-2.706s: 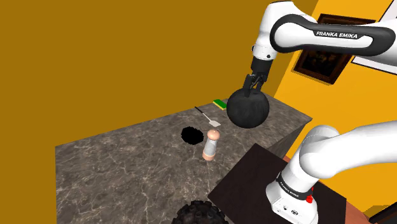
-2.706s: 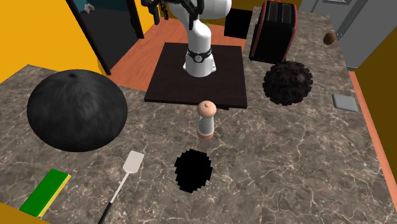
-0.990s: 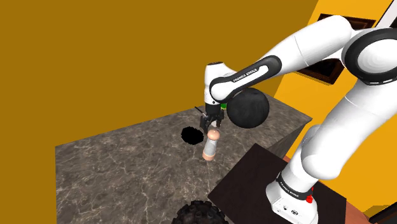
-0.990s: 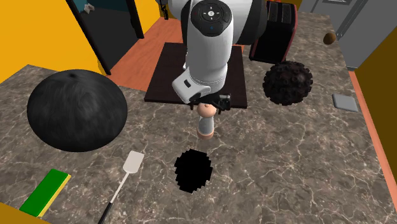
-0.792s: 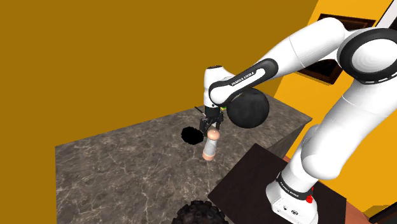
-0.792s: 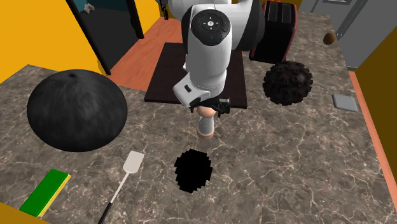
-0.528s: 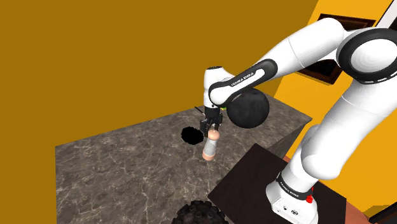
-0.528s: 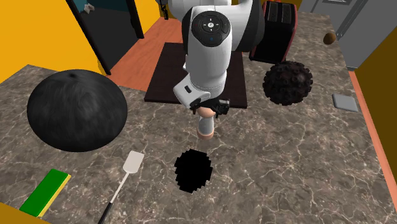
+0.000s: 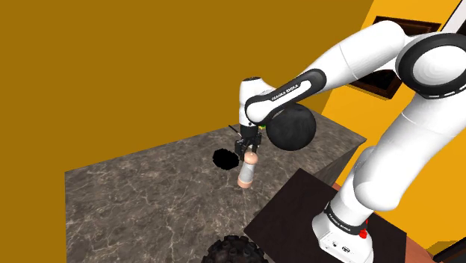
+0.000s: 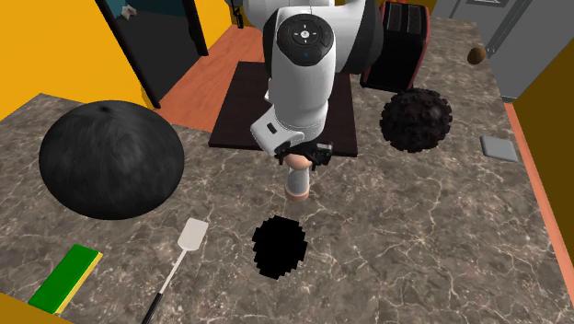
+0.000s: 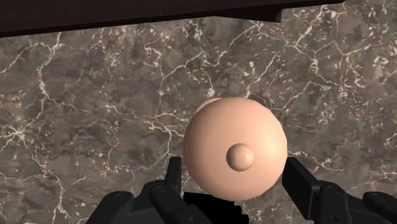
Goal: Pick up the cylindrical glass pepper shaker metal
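Observation:
The pepper shaker (image 9: 246, 175) is a pinkish cylinder with a round domed top, standing upright on the dark marbled counter (image 9: 149, 194). In the second exterior view the pepper shaker (image 10: 296, 186) stands just in front of the arm's dark stand plate (image 10: 241, 124). My gripper (image 9: 249, 149) has come straight down over it, and there the gripper (image 10: 299, 158) hides its top. From the wrist, the shaker's dome (image 11: 230, 153) sits between the two black fingers (image 11: 174, 177), which are open around it: my gripper (image 11: 234, 178) is not yet shut on it.
A large black sphere (image 10: 110, 156) rests on the second exterior view's left. A black patch (image 10: 279, 246), a spatula (image 10: 179, 258) and a green sponge (image 10: 64, 276) lie in front of the shaker. A spiky black ball (image 10: 416, 120) and a black box (image 10: 396, 46) stand to the right.
The arm swung from high above its stand plate down onto the shaker's top. Over the last half second it has stayed still, with the fingers at the shaker's sides.

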Robot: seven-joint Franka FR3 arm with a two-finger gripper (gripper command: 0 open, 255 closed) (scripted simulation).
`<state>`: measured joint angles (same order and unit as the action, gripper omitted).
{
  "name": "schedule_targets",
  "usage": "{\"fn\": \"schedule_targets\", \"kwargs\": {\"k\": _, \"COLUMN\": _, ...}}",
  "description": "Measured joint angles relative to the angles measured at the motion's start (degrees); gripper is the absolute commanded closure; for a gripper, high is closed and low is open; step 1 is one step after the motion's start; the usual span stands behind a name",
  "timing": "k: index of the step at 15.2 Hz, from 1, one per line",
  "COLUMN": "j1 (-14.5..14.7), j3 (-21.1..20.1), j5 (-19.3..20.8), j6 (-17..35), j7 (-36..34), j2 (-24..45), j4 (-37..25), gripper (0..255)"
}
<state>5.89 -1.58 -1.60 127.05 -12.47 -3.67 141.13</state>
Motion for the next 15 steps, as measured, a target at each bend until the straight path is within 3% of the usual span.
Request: {"fn": "schedule_targets", "kwargs": {"k": 15, "j1": 0.0, "j3": 0.1, "j5": 0.0, "j6": -11.7, "j7": -0.1, "j2": -6.9, "j4": -4.8, "gripper": 255}}
